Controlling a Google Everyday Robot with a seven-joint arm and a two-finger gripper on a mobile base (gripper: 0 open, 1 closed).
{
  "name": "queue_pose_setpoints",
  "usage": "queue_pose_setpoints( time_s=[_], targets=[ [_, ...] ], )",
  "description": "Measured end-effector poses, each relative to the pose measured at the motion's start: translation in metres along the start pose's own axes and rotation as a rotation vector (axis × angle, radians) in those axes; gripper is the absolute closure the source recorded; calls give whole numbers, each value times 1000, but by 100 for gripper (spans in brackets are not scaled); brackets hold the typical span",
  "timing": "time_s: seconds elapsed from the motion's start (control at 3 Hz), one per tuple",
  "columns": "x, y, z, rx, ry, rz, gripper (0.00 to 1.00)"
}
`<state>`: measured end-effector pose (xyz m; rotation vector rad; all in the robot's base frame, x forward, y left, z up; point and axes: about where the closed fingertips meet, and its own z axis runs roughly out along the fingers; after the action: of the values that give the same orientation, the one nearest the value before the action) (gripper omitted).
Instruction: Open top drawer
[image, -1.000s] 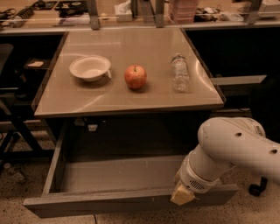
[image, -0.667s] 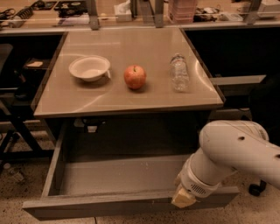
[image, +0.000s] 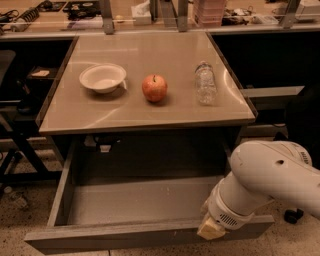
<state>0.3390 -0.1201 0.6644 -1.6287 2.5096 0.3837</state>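
Sitting at the right end of the front lip of the top drawer (image: 120, 235), which stands well out beneath the table (image: 125, 107), the gripper (image: 212, 229), its hold impossible to tell, should let go, as the drawer is already open

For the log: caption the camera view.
Open top drawer, gripper at its front right; bowl, apple, water bottle on table.

Hand (image: 212, 229) at top drawer (image: 110, 236) front rim, right.
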Motion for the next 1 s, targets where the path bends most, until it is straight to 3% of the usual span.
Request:
queue_pose_setpoints(
  time_s=[1.0],
  targets=[
    [0,0,0,0,0,0,11]
  ],
)
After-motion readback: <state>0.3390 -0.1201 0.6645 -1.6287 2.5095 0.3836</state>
